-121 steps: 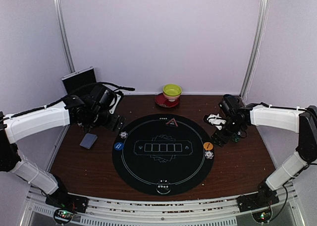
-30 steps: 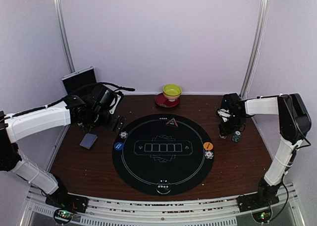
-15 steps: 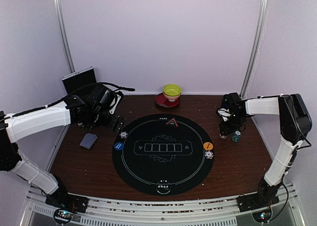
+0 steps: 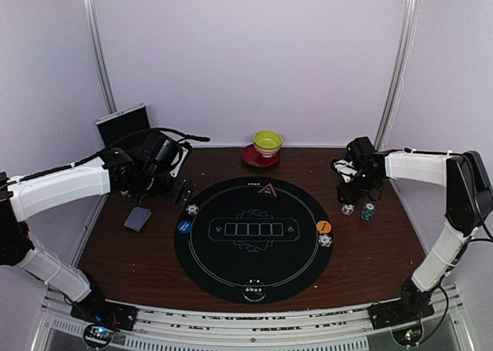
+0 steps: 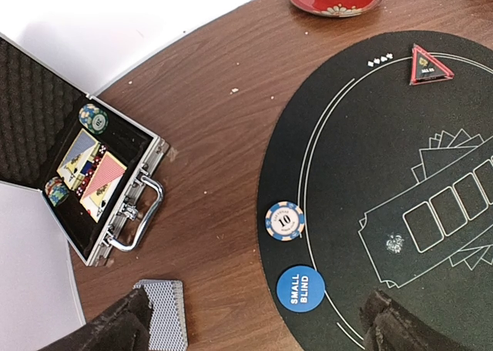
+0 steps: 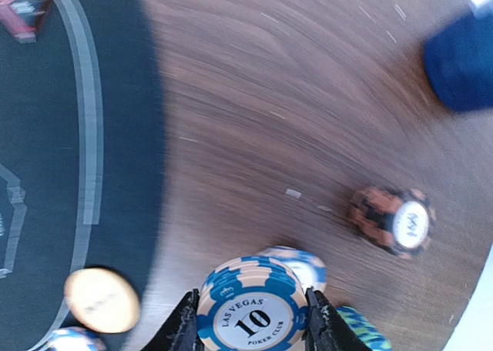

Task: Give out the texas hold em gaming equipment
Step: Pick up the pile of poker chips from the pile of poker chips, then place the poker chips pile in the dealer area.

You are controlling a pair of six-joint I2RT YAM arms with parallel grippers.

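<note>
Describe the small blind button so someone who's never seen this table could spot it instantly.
Find the round black mat mid-table. On its left rim sit two round pieces; the small blind button is the one nearer the robot, plain blue with white lettering, unlike the striped chip marked 10.

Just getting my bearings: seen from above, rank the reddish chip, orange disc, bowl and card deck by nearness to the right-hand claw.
From the right gripper, holding a blue chip:
1. Reddish chip, close beside it, off the mat.
2. Orange disc, on the mat's right edge.
3. Bowl, back centre.
4. Card deck, far left.
</note>
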